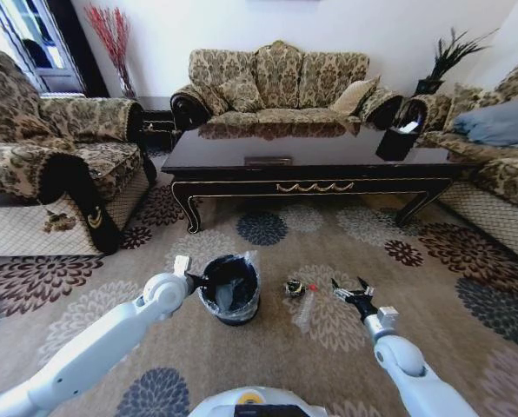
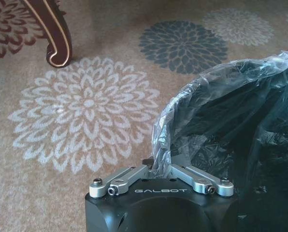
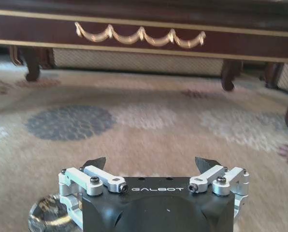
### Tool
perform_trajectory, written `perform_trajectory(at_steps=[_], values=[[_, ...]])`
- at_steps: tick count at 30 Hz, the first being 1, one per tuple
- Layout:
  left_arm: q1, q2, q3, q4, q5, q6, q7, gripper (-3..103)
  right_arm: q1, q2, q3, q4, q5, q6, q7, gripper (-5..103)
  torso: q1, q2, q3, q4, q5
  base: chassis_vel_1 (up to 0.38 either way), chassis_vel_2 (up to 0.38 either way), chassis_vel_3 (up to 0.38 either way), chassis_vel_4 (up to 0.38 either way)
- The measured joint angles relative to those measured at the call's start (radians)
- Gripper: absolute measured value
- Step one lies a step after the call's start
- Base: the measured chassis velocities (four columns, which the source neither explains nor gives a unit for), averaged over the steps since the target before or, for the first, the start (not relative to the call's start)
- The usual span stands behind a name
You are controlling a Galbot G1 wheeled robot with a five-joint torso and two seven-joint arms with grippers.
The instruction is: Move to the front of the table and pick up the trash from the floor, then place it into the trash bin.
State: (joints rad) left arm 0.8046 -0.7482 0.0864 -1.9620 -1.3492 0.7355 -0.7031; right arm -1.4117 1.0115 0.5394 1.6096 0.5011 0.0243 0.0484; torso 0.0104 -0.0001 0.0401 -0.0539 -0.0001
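The trash bin (image 1: 230, 294), a small black bucket with a crinkled clear liner (image 2: 202, 96), stands on the carpet before the table (image 1: 311, 187). My left gripper (image 1: 201, 280) is at the bin's left rim, and the left wrist view shows it (image 2: 158, 166) shut on the liner edge. To the right of the bin lies trash: a dark crumpled wad (image 1: 294, 287) and a crushed clear bottle (image 1: 304, 304) with a red cap. My right gripper (image 1: 350, 289) hovers just right of them, open and holding nothing (image 3: 150, 164). The bottle (image 3: 45, 215) shows beside it.
Patterned sofas stand at the left (image 1: 59, 165), back (image 1: 281, 82) and right (image 1: 494, 148). A black holder with white paper (image 1: 396, 139) sits on the table's right end. The table's apron (image 3: 139, 34) and carved leg (image 2: 54, 34) are close ahead. Flowered carpet (image 1: 268, 230) lies around.
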Motion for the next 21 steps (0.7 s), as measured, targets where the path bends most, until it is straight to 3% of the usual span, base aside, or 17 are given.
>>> perform_trajectory(at_steps=[7, 15, 21], values=[[0.080, 0.020, -0.068, -0.009, 0.023, 0.000, 0.039, 0, 0.071, 0.025, -0.066, -0.089, 0.060, -0.076, 0.054, 100, 0.000, 0.000, 0.000, 0.0007, 0.0000, 0.000, 0.000, 0.000, 0.000], [0.139, 0.036, -0.120, -0.007, 0.032, 0.000, 0.059, 0, 0.153, 0.032, -0.134, -0.152, 0.080, -0.100, 0.083, 100, 0.000, 0.000, 0.000, 0.0005, -0.0001, 0.000, 0.000, 0.000, 0.000], [0.177, 0.047, -0.157, 0.017, 0.055, 0.000, 0.073, 0, 0.257, 0.076, -0.208, -0.230, 0.155, -0.131, 0.124, 100, 0.000, 0.000, 0.000, 0.0007, 0.0000, 0.000, 0.000, 0.000, 0.000]])
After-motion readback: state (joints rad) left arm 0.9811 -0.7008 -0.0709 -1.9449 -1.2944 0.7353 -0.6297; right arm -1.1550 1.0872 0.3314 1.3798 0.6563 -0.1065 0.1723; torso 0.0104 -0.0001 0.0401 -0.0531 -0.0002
